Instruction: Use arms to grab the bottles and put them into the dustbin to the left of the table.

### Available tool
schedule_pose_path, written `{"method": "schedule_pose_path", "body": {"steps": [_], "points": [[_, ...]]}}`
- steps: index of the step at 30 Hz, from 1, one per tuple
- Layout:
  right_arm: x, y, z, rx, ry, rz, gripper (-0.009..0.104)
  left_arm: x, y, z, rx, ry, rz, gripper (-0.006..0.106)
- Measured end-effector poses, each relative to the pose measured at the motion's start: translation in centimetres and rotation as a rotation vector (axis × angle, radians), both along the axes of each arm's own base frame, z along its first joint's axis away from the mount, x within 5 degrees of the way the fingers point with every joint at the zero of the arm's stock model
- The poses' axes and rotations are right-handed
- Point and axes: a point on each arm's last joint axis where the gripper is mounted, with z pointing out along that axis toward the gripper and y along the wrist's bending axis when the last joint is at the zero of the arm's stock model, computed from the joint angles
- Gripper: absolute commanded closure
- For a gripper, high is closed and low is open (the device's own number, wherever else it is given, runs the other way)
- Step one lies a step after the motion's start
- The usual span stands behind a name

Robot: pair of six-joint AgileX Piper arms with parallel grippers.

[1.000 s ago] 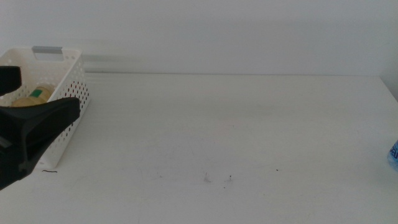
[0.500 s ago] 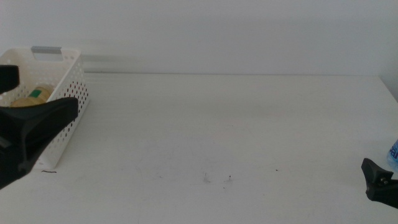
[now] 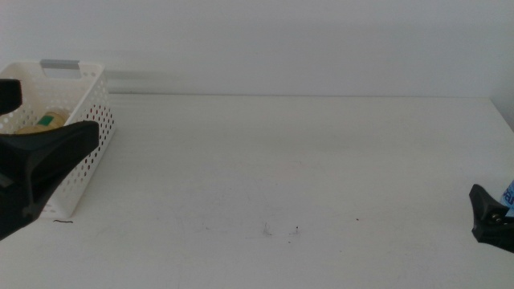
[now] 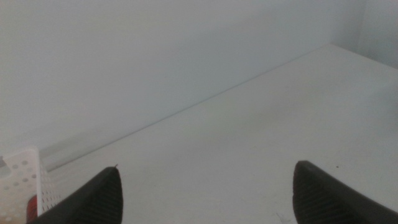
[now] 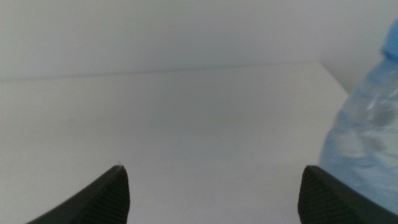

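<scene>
Left claw (image 3: 32, 152): spread, empty, at the table's (image 3: 305, 160) left edge, over the white dustbin (image 3: 88, 100). Yellow tea bottle (image 3: 44, 122): lying inside dustbin. Right claw (image 5: 211, 193): spread, empty, low at table's right edge, water bottle (image 5: 367, 137) just beside one jaw.

Left gripper (image 3: 24, 136): matte black forked body, two broad jaws tapering to blunt tips. Right gripper (image 3: 491, 223): black, only a pointed wedge visible. In wrist views, each jaw shows as a dark rounded tip.
</scene>
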Motion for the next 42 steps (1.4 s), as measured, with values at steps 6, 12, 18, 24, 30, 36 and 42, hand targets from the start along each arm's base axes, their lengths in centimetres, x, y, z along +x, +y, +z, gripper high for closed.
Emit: {"method": "schedule_pose_path", "body": {"steps": [6,12,18,24,30,36,42], "points": [[0.0,-1.3,0.5,0.02,-0.055,-0.125,0.007,0.0,0.0,0.0,-0.002,-0.004,0.0,0.007],[-0.5,-3.8,0.3,0.04,-0.04,-0.333,0.007,0.0,0.0,0.0,-0.002,-0.004,0.0,0.007],[0.4,-4.4,0.6,-0.018,-0.033,-0.364,0.007,0.0,0.0,0.1,-0.003,-0.006,0.001,0.007],[2.0,-4.8,-0.5,-0.053,0.076,-0.369,0.007,0.0,0.0,0.1,-0.003,-0.006,0.001,0.007],[3.2,-4.9,-2.0,-0.066,0.14,-0.367,0.007,0.0,0.0,0.1,-0.003,-0.006,0.001,0.007],[5.2,-5.1,-3.0,-0.081,0.136,-0.37,0.007,0.0,0.0,0.1,-0.003,-0.006,0.001,0.007],[8.2,-5.8,-4.0,-0.103,0.126,-0.377,0.01,0.0,0.0,0.1,-0.003,-0.006,0.001,0.007]]}}
